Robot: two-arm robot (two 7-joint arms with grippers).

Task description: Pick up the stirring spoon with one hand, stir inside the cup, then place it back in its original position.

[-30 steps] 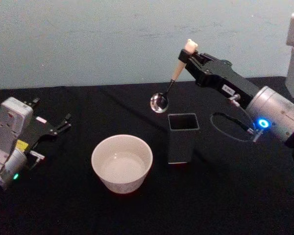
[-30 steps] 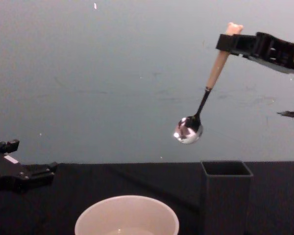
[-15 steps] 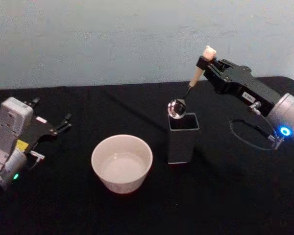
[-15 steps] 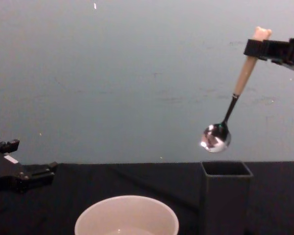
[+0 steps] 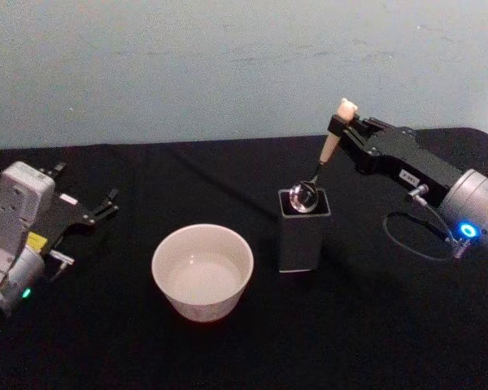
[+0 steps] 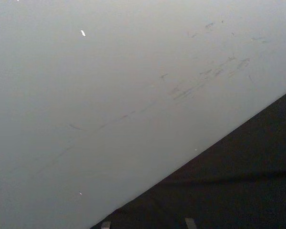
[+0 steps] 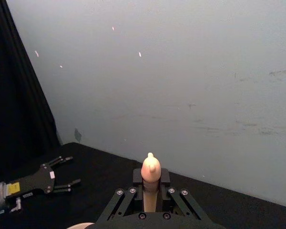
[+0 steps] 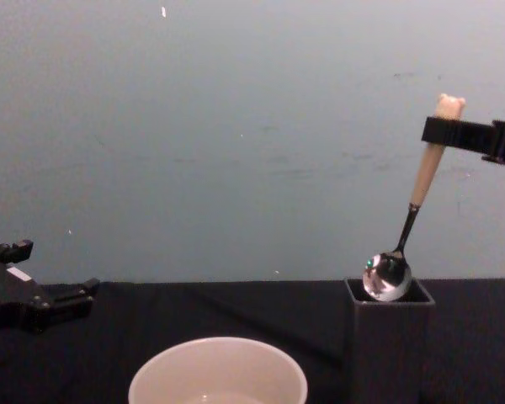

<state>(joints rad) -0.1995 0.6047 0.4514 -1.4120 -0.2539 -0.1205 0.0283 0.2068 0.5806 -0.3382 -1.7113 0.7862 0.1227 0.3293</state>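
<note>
at the right of the head view, your right tool is clamped on the beige handle of the stirring spoon, just under its small bear head. the spoon hangs tilted, thin dark neck leading down to the shiny round steel bowl, which sits at the open mouth of the holder, a tall dark grey square tube with thin walls. lower centre, the cup, wide, round and cream-white, stands just left of it on the black worktop. your left tool rests at the left edge, fingers parted, holding nothing.
</note>
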